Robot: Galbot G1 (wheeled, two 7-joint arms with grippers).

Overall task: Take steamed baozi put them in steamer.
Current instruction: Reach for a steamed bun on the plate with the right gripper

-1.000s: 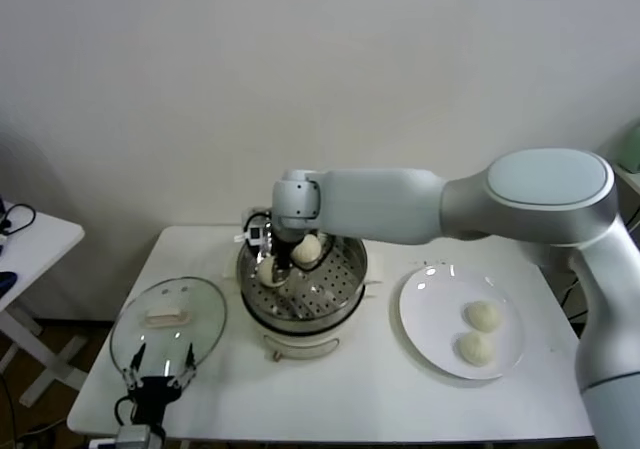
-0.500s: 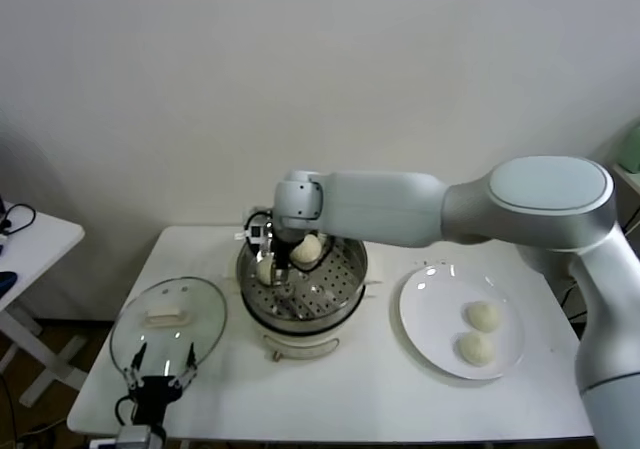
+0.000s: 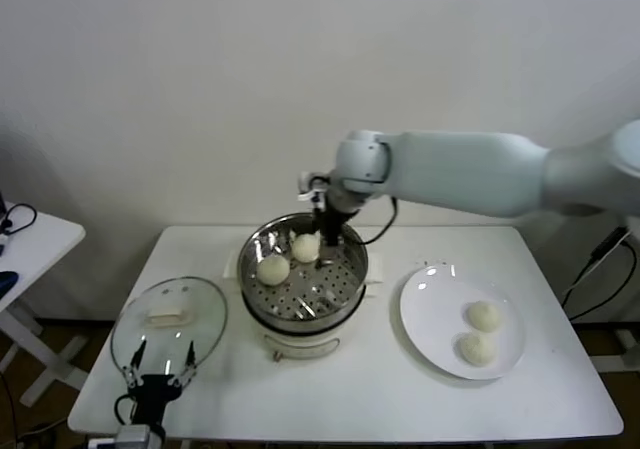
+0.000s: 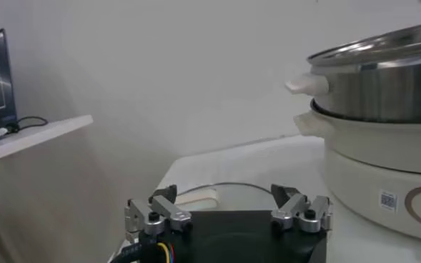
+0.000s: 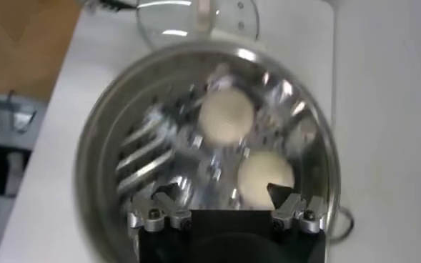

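Note:
The steel steamer (image 3: 345, 287) on its cream base stands mid-table with two baozi on its perforated tray, one at the left (image 3: 273, 268) and one at the back (image 3: 305, 247). Two more baozi (image 3: 484, 316) (image 3: 476, 347) lie on the white plate (image 3: 425, 319). My right gripper (image 3: 328, 237) hangs over the steamer's rear rim, open and empty. In the right wrist view both tray baozi (image 5: 226, 116) (image 5: 265, 175) lie below the open right gripper (image 5: 223, 194). My left gripper (image 3: 160, 369) is parked low at the front left, open and empty.
A glass lid (image 3: 168, 317) with a cream handle lies left of the steamer, just beyond my left gripper (image 4: 224, 193). The steamer's wall (image 4: 382, 114) rises close beside it. A small side table (image 3: 30, 239) stands off to the far left.
My right gripper opened and left a baozi at the left of the steamer tray. It then rose and drew back to the right, over the rear rim. The left arm stayed still.

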